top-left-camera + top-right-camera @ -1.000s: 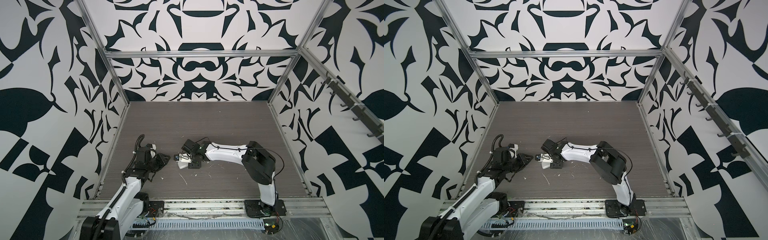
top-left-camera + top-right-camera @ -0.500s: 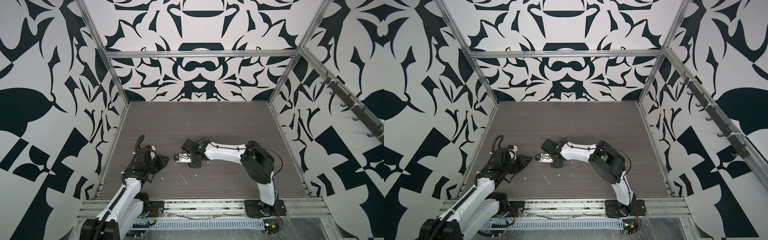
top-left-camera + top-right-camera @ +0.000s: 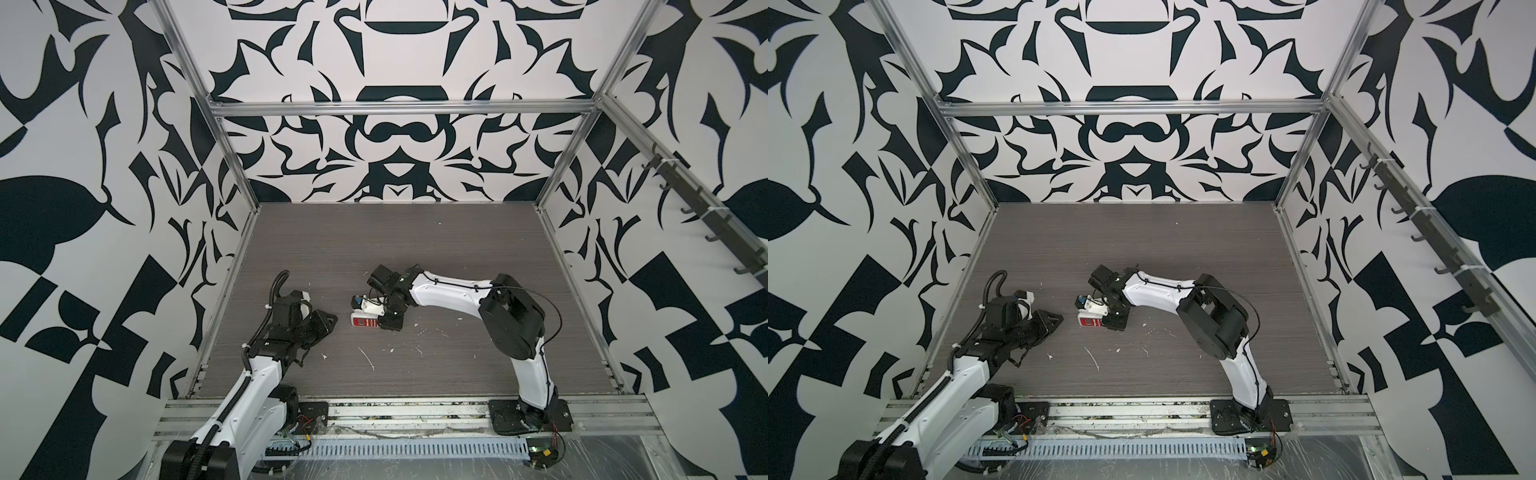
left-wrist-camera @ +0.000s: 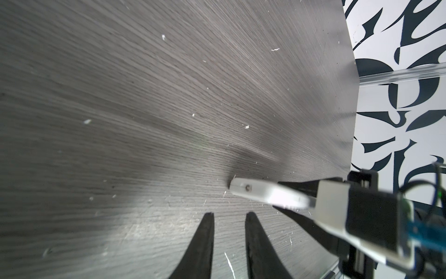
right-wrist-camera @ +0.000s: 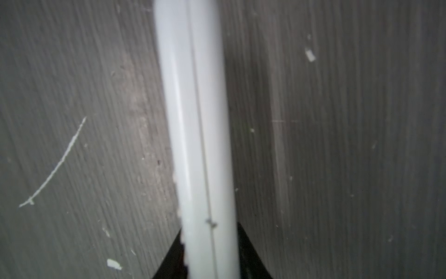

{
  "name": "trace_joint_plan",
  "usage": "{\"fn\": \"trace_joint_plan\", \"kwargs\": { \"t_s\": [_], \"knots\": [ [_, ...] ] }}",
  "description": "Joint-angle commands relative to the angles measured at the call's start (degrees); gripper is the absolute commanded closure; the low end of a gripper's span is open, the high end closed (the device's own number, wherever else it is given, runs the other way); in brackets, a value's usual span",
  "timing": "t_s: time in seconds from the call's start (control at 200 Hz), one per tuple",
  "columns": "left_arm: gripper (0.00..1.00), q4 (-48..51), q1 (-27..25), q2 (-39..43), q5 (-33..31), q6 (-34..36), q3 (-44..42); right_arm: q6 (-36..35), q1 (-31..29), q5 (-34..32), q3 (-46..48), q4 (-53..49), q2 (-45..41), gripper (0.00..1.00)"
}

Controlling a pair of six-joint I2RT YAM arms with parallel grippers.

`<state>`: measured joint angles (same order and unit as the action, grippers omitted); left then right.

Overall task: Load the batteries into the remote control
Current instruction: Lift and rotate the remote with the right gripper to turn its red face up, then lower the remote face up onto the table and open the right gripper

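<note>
right hand (image 5: 210, 233) clenched on the remote control (image 5: 193, 120) on the desk (image 3: 415, 249); left hand (image 4: 229, 215) slightly parted, empty, near the left edge.

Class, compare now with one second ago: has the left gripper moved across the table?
No. In both top views the left gripper keeps the same gap to the small white fleck on the table, short of the remote control.

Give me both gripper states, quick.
Left gripper: slightly open, empty.
Right gripper: closed on the remote control.
</note>
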<state>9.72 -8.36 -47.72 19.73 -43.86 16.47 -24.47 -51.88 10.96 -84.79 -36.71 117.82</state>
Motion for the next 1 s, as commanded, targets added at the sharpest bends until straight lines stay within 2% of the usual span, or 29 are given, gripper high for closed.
{"fn": "trace_joint_plan", "kwargs": {
  "t_s": [0.0,0.63,0.995],
  "knots": [
    [0.73,1.4,0.2,0.6,-0.1,0.9,1.2,3.5,1.2,4.6,-1.1,-1.8,-1.9,0.62],
    [0.72,1.3,0.2,0.2,0.6,0.7,1.0,6.7,2.3,4.2,3.9,-0.7,-5.1,0.29],
    [0.65,2.1,0.2,-0.1,-0.3,1.2,1.4,9.4,0.1,5.8,7.7,1.2,-6.9,0.26]
  ]
}}
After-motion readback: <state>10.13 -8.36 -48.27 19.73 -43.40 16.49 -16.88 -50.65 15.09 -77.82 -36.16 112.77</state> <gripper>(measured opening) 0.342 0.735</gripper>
